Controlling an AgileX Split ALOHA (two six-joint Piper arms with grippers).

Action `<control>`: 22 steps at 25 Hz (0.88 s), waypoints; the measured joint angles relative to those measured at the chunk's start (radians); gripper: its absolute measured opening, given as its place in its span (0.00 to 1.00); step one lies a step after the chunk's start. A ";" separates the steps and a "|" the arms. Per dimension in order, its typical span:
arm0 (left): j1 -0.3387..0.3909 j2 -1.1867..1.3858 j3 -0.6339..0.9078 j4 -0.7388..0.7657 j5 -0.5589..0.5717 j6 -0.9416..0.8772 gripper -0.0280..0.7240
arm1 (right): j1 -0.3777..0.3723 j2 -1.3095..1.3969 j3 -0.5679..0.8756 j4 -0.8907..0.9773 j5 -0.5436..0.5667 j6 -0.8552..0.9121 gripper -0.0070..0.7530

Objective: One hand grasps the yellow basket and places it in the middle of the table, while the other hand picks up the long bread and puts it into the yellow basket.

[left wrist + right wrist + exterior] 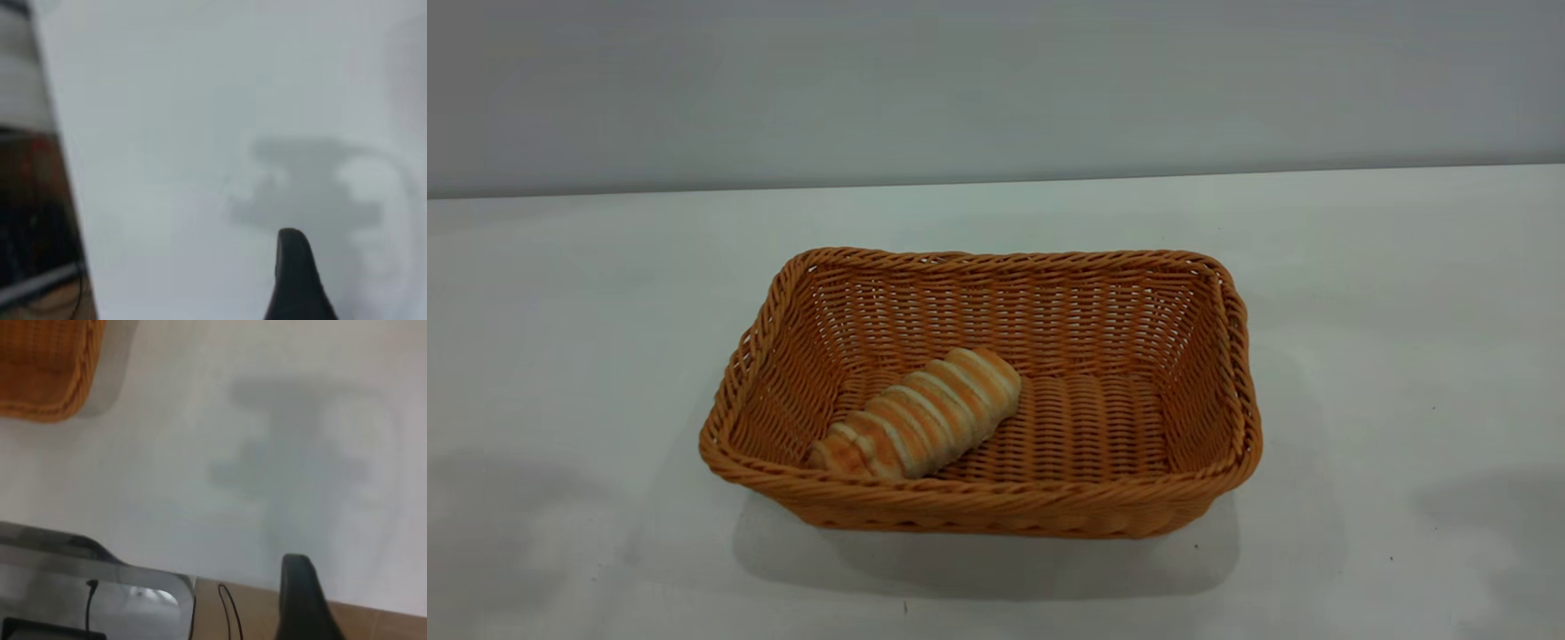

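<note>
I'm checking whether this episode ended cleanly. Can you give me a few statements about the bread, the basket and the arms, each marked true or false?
1. The long bread lies inside the yellow basket. True.
2. The bread stands upright against the basket's far wall. False: it lies flat on the basket floor, toward the near left corner.
3. Neither arm appears in the exterior view. True.
4. The basket is tipped on its side. False: it sits upright on the table.
5. The right wrist view shows the bread held in the fingers. False: it shows only a basket corner and bare table.
</note>
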 joint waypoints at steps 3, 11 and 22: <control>0.001 -0.117 0.000 -0.002 0.081 -0.021 0.75 | 0.000 -0.113 0.000 0.022 0.013 -0.008 0.64; 0.001 -0.435 0.054 -0.046 0.082 -0.028 0.75 | 0.000 -0.468 0.043 0.116 0.023 -0.077 0.64; 0.001 -0.928 0.406 -0.165 0.083 -0.016 0.75 | 0.000 -0.899 0.402 0.119 0.023 -0.134 0.64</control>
